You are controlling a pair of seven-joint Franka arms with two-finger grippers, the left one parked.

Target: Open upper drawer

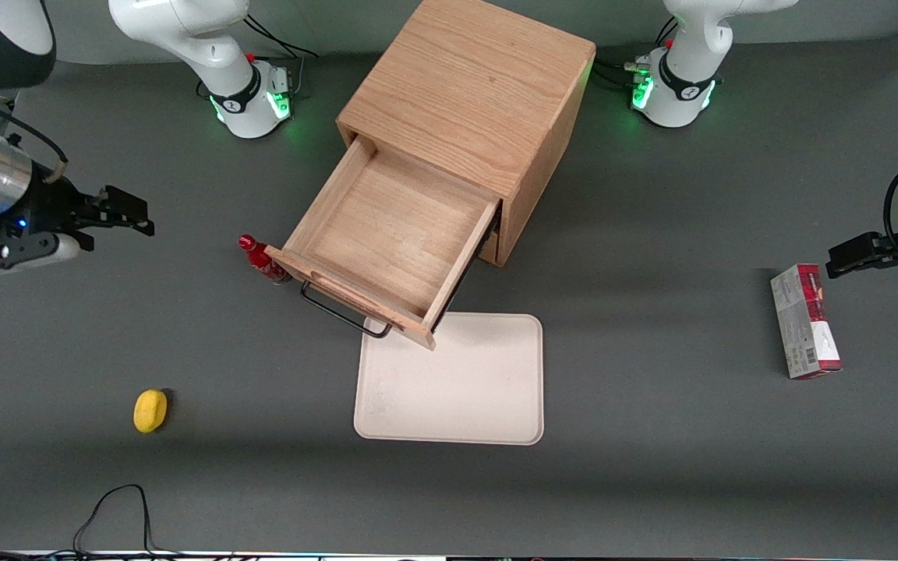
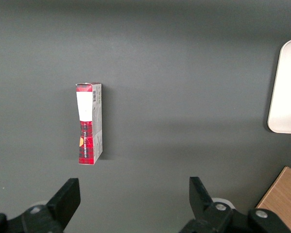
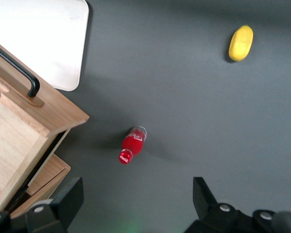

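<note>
The upper drawer (image 1: 394, 234) of the wooden cabinet (image 1: 472, 93) stands pulled far out, its shallow tray bare inside. Its long black wire handle (image 1: 340, 313) faces the front camera and overhangs the white tray. The drawer also shows in the right wrist view (image 3: 19, 131), with its handle (image 3: 17, 68) and the lower drawer (image 3: 48, 182) beneath it. My right gripper (image 1: 137, 214) is open and empty, held above the table toward the working arm's end, well apart from the drawer. In the right wrist view its fingers (image 3: 70, 196) stand wide apart over bare table.
A small red bottle (image 1: 262, 261) stands on the table beside the drawer's front corner, also in the right wrist view (image 3: 131, 145). A yellow lemon (image 1: 150, 411) lies nearer the front camera. A white tray (image 1: 464, 389) lies in front of the cabinet. A red-and-grey carton (image 1: 804, 321) lies toward the parked arm's end.
</note>
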